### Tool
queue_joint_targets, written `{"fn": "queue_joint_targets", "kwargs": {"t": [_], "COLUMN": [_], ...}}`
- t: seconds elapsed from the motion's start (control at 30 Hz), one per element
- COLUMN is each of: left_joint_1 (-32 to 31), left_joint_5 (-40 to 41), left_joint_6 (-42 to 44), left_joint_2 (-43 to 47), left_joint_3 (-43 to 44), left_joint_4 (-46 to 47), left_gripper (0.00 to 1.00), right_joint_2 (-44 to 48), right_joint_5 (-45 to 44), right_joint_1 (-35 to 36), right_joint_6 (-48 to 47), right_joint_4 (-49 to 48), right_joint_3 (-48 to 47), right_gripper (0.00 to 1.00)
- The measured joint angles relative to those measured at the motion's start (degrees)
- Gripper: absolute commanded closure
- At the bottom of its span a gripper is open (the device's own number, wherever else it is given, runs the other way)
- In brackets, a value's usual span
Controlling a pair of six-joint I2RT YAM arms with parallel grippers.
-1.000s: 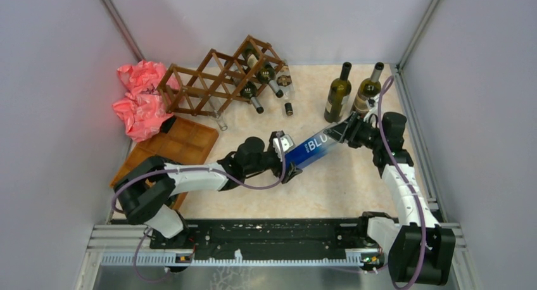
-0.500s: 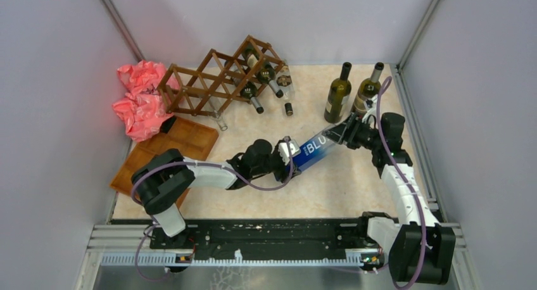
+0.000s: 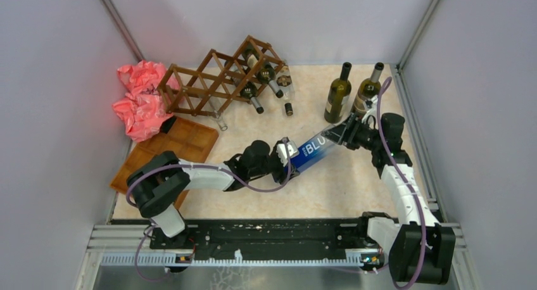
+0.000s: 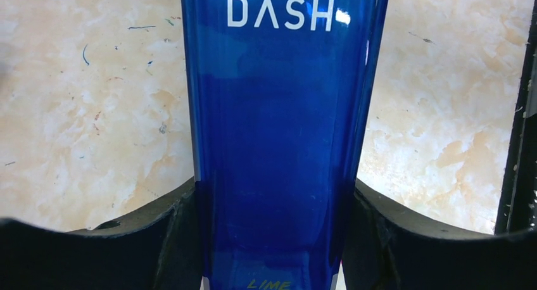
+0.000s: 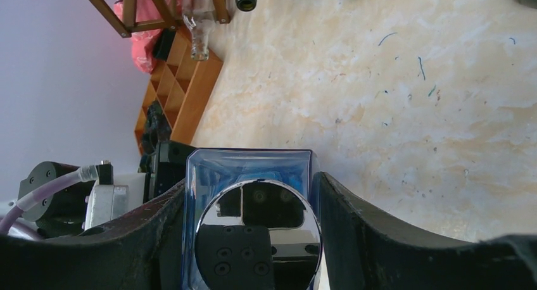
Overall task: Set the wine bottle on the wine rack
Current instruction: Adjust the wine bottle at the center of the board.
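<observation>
The left gripper point(image 3: 286, 152) is closing from wide apart onto the base of the blue wine bottle point(image 3: 315, 149), while the right gripper point(image 3: 342, 133) is clamping its cap end. A handover is probably starting, with the bottle hanging well apart from the wine rack point(image 3: 209, 81), toward the arms.

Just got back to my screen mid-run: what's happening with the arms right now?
Both arms have the blue bottle, lying on its side over the middle of the table. The right pincer grips its capped end; the left pincer has its fingers pressed against both sides of the body. It looks like a handover. The wine rack at the far left, with some bottles already in it, has not yet received this one.
</observation>
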State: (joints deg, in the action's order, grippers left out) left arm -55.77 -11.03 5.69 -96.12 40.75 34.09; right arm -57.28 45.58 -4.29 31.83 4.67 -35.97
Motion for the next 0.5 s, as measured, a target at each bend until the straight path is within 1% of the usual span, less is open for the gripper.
{"fn": "queue_joint_targets", "kwargs": {"t": [0.23, 0.33, 0.5], "left_joint_1": [-0.02, -0.04, 0.0], "left_joint_5": [0.02, 0.0, -0.52], "left_joint_6": [0.33, 0.59, 0.44], "left_joint_2": [2.95, 4.2, 5.7], "left_joint_3": [-2.78, -3.87, -6.1], "left_joint_4": [0.35, 0.7, 0.46], "left_gripper": [1.0, 1.0, 1.0], "right_joint_2": [0.0, 0.0, 0.02], "right_joint_5": [1.7, 2.47, 5.09], "right_joint_1": [0.04, 0.07, 0.04], "right_joint_6": [1.29, 1.46, 1.44], "right_joint_4": [-0.44, -0.44, -1.97], "right_joint_3": [1.05, 1.16, 1.18], "right_gripper": [0.42, 0.33, 0.25]}}
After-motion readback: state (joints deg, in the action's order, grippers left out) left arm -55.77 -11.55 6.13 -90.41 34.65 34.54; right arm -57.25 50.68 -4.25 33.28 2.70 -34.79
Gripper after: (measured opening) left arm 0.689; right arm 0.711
